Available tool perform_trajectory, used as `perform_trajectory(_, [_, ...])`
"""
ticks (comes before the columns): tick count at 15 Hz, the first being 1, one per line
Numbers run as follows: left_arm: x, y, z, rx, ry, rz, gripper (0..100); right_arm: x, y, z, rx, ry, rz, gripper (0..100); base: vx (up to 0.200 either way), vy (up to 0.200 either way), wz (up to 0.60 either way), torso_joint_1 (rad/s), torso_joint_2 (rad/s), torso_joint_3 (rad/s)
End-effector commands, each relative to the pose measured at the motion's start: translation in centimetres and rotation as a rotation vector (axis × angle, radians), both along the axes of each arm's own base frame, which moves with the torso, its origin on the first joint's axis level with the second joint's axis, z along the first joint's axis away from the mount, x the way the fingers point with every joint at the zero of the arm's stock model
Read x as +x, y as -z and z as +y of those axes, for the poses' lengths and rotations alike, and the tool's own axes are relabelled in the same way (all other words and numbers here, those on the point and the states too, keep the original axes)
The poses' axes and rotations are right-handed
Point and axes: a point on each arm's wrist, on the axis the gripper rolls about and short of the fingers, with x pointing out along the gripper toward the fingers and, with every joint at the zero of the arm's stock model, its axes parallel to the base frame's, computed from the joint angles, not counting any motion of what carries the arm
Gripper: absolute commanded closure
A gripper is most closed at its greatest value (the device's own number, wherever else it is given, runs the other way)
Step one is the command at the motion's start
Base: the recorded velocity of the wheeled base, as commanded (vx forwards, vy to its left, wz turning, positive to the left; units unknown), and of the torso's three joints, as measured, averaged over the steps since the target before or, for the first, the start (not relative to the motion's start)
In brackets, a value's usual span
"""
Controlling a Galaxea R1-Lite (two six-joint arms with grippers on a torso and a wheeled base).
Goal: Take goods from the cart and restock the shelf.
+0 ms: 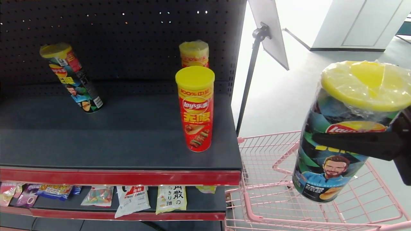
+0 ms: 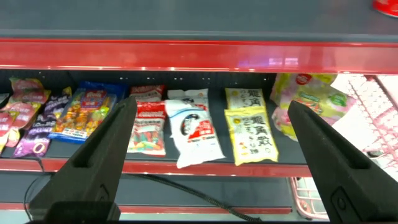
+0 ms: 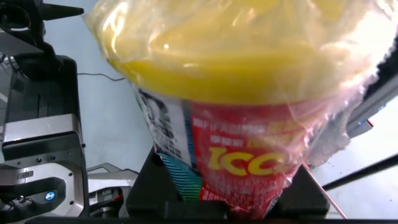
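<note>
Shelf (image 1: 128, 144): red can (image 1: 196, 112) upright near front edge, second red can (image 1: 194, 53) behind it, dark can (image 1: 72, 78) back left. Pink cart (image 1: 273, 199) beside shelf. Right gripper (image 1: 356, 144) pinching wrapped chip can (image 1: 334, 166) above cart. Left gripper (image 2: 210, 102) spread, facing snack bags (image 2: 193, 130).

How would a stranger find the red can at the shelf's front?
On the dark upper shelf, toward its right end, a red can stands upright near the front edge. Unlike the can behind it, its yellow lid has no plastic wrap.
</note>
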Motion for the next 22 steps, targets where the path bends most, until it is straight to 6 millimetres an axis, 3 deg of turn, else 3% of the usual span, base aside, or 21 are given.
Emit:
perform_trajectory(1, [0.0,0.0,0.0,0.000,-0.001,0.001,0,-0.1,0.0,0.1,0.000,-0.006,-0.001,100,0.000,0.200,0.00,0.007,-0.01,0.007])
perform_trajectory(7, [0.0,0.0,0.0,-0.006,-0.001,-0.001,0,-1.8,0.3,1.2,-0.014,-0.064,-0.004,100,0.000,0.200,0.00,0.003,0.00,0.002])
perform_trajectory(22, [0.0,0.0,0.0,-0.006,-0.001,-0.001,0,-1.6,1.0,2.5,-0.041,-0.089,0.021,100,0.000,0.200,0.00,0.001,0.00,0.004])
